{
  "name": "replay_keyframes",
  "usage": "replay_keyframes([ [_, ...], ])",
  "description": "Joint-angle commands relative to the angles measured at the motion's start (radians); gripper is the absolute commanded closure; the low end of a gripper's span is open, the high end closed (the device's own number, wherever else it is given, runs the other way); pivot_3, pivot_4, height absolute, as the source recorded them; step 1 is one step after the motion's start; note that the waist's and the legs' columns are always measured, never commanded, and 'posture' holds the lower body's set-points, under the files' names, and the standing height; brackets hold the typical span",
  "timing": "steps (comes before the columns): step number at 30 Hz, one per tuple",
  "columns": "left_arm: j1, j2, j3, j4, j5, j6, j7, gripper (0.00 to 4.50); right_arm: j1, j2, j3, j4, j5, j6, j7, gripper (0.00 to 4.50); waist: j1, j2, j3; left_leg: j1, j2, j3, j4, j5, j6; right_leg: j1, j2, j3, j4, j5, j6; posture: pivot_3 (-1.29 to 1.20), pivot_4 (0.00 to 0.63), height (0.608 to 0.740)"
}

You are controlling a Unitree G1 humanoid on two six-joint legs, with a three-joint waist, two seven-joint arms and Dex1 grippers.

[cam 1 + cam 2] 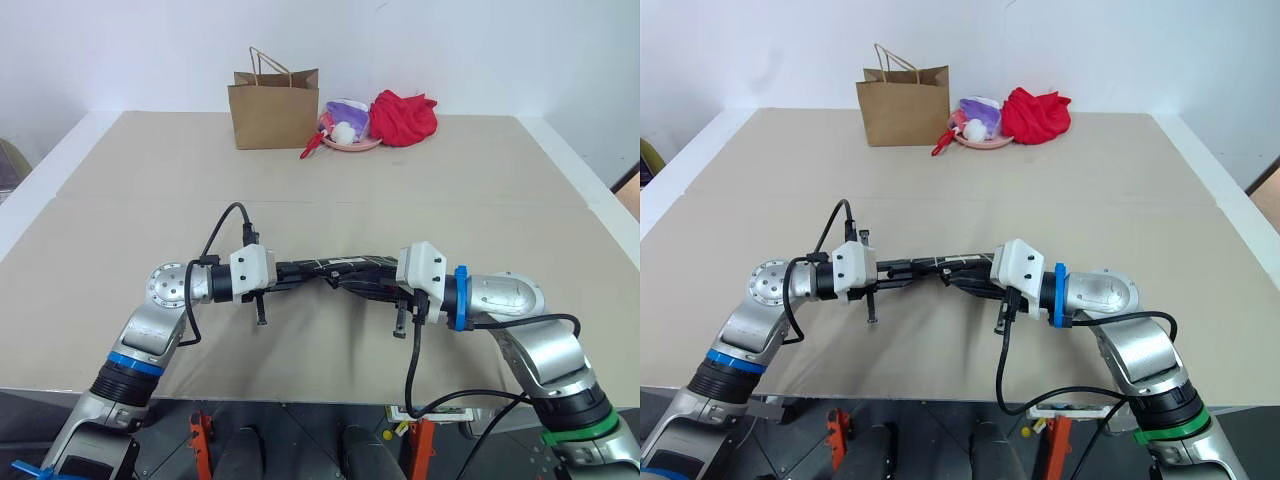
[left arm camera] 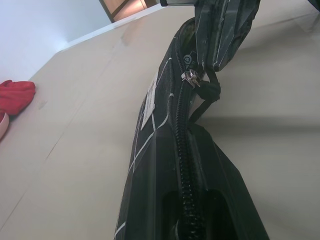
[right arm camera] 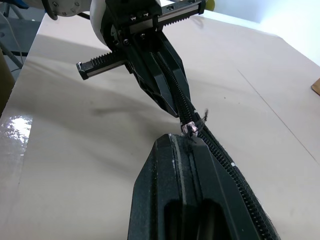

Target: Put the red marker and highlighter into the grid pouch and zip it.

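Both grippers were clamped on the grid pouch (image 1: pixel 335 270), the left gripper (image 1: pixel 283 271) on one end and the right gripper (image 1: pixel 392 281) at the zipper pull partway along, so the pouch hung above the table (image 1: pixel 120 200), not touching it. From the right wrist view the zipper pull (image 3: pixel 191 128) sat just at the tips of the right fingers (image 3: pixel 172 150), but I could not tell if they pinched the pull itself or only the fabric beside it.

To zip well, I judge that the left side should keep the pouch tight while the right one draws the pull straight along the teeth, without twisting.

Neither pen could be made out; probably they were inside already. How much of the zipper was closed was hard to read. Far behind stood a brown paper bag (image 1: pixel 273 108), a pink dish (image 1: pixel 345 140) and a red cloth bundle (image 1: pixel 403 117).
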Motion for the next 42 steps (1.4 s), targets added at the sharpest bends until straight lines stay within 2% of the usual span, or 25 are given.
replay_keyframes([
  [1, 0.000, 0.009, 0.020, -0.041, -0.010, -0.007, 0.008, 4.50, -0.033, 0.014, -0.070, -0.039, 0.053, 0.014, -0.024, 4.47, 0.000, 0.000, 0.000, 0.000, 0.000, 0.000, 0.000, 0.000, 0.000, 0.000, 0.000, 0.000, 0.000, 0.000, 0.000, 0.00, 0.150, 0.740],
  [9, 0.008, 0.017, 0.021, -0.045, -0.008, -0.006, 0.008, 4.50, -0.007, -0.060, -0.193, -0.046, 0.106, 0.047, -0.011, 4.47, 0.001, 0.000, 0.000, 0.000, 0.000, 0.000, 0.000, 0.000, 0.000, 0.000, 0.000, 0.000, 0.000, 0.000, 0.000, 0.00, 0.150, 0.740],
  [25, 0.010, 0.024, 0.017, -0.040, -0.003, -0.007, 0.003, 4.50, 0.132, -0.172, -0.311, -0.043, 0.127, 0.037, 0.019, 4.47, 0.000, 0.000, 0.000, 0.000, 0.000, 0.000, 0.000, 0.000, 0.000, 0.000, 0.000, 0.000, 0.000, 0.000, 0.000, 0.00, 0.150, 0.740],
  [42, 0.011, 0.024, 0.012, -0.039, -0.001, -0.007, 0.000, 4.50, 0.230, -0.209, -0.389, -0.006, 0.116, 0.007, 0.036, 4.47, 0.000, 0.000, 0.000, 0.000, 0.000, 0.000, 0.000, 0.000, 0.000, 0.001, 0.000, 0.000, 0.000, 0.000, 0.000, 0.00, 0.150, 0.740],
])
